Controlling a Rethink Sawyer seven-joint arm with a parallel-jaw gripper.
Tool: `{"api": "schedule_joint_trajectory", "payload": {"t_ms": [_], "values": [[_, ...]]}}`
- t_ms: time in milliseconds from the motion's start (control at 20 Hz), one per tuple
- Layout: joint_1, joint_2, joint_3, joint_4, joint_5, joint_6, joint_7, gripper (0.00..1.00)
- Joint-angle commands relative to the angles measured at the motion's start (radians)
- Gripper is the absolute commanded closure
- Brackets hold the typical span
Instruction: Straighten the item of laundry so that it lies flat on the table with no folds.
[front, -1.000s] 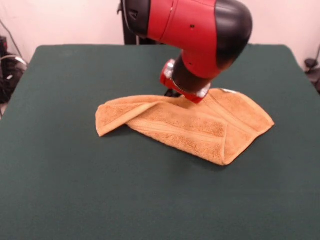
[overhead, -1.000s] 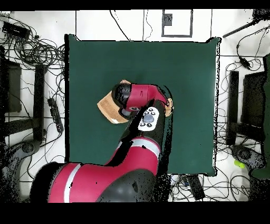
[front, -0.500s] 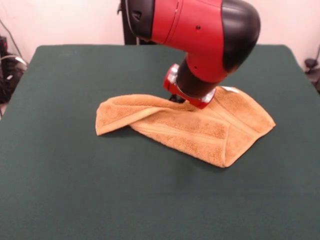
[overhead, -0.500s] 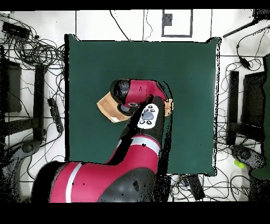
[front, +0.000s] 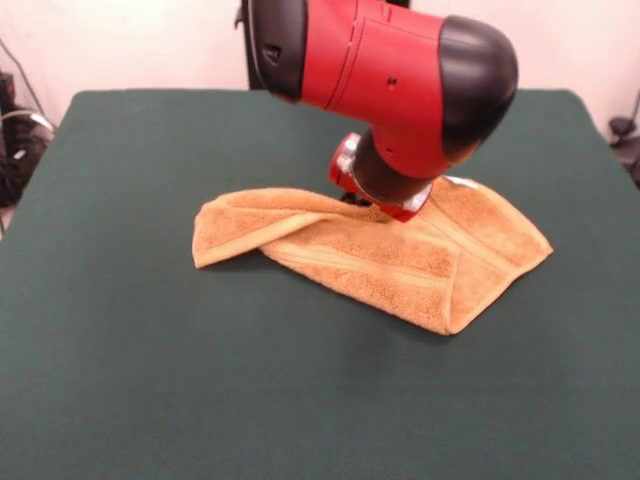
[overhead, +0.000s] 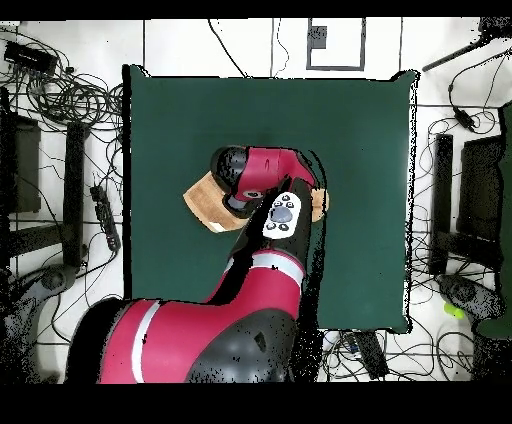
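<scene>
Still-folded towel (front: 380, 255) directly under pincer (front: 352, 197) (fingers hidden), on table (front: 150, 380)

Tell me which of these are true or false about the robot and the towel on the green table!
1. The towel lies flat with no folds. False: it is folded over on itself, with doubled layers at both ends.
2. The table has a dark green cover. True.
3. The arm is red and black. True.
4. The towel hangs off the table's edge. False: all of it rests on the table, well inside the edges.
5. In the front view, the arm's wrist comes down over the towel's far edge. True; the gripper itself is hidden behind it.
6. A second towel sits on the table. False: there is only this one.
</scene>
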Motion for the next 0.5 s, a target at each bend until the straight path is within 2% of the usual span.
{"api": "schedule_joint_trajectory", "payload": {"t_ms": [50,500], "values": [[-0.003,0.008,0.152,-0.035,0.094,0.101,0.134,1.00],[0.015,-0.083,0.131,0.015,0.117,0.129,0.152,1.00]]}}
